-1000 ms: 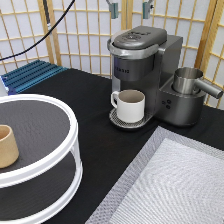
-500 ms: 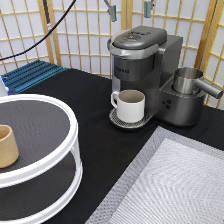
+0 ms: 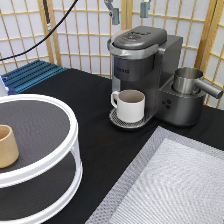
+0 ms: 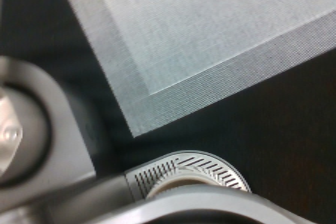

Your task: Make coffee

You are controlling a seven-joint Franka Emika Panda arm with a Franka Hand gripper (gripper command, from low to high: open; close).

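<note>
Pod unseen; brewer (image 3: 142, 55) lid down, mug (image 3: 131, 105) on its tray as before; gripper (image 3: 129, 11) spread above the brewer.

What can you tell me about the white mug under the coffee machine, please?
The white mug is a glossy, ceramic-looking cup with one loop handle turned toward the exterior view's left. It stands upright and open-topped on the round slotted drip tray of the dark grey coffee machine, directly beneath the brew head. Its inside looks tan; whether liquid is in it cannot be told. Only the tray touches it. The gripper hangs open high above the machine, apart from the mug.
</note>
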